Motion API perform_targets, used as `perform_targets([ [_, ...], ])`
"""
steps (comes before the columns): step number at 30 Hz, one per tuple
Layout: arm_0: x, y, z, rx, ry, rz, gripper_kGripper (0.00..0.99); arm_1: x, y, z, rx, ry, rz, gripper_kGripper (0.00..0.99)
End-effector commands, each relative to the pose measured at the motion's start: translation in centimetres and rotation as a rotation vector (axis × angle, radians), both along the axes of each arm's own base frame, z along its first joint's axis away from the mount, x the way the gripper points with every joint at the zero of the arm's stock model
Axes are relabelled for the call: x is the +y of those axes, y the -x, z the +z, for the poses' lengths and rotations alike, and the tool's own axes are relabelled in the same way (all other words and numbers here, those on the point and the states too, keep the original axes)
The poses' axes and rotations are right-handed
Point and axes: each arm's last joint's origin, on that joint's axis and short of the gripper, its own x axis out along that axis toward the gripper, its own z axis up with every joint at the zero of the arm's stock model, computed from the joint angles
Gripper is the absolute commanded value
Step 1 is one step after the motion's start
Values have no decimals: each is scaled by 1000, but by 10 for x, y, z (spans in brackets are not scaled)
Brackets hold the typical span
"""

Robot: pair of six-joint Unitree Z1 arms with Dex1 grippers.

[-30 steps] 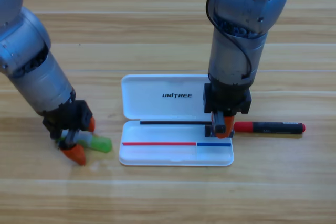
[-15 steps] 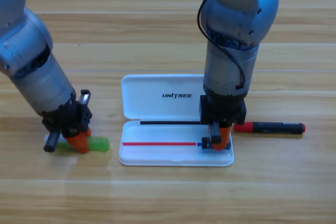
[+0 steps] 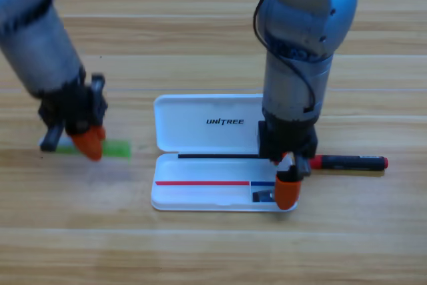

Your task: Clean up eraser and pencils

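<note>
Gripping green pencil far left, left gripper pinching | right gripper spread over eraser | pencil light, slick: grasp mid-barrel.

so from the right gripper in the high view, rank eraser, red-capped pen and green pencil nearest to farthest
From the right gripper:
1. eraser, just left of it in the white case
2. red-capped pen, on the table to its right
3. green pencil, far left, at the left gripper

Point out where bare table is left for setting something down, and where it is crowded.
Free: the wood between the green pencil and the white case, and the strip along the near edge below the case. Crowded: the case's right end, where the right pincer hangs over the eraser beside the red-and-black pencil. The left pincer is on the green pencil.
</note>
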Motion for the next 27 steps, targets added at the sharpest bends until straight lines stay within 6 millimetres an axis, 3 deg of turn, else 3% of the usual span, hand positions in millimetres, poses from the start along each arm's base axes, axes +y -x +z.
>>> perform_targets([
  [1, -18, -3, 22, 21, 31, -8, 0, -38, 27, 68, -74, -49, -6, 833],
  [3, -26, -6, 24, 35, 37, -14, 0, -55, 28, 80, -90, -59, -31, 834],
  [6, -37, -7, 21, 52, 44, -20, 0, -78, 14, 80, -103, -29, -83, 834],
  [11, -59, -5, 16, 76, 57, -29, 0, -105, -19, 49, -54, 62, -97, 833],
  [20, -107, -6, -3, 112, 62, -59, 0, -108, -65, -17, 37, 128, -93, 828],
  [27, -127, -10, -20, 152, 55, -69, 0, -101, -71, -36, 77, 103, -70, 825],
])
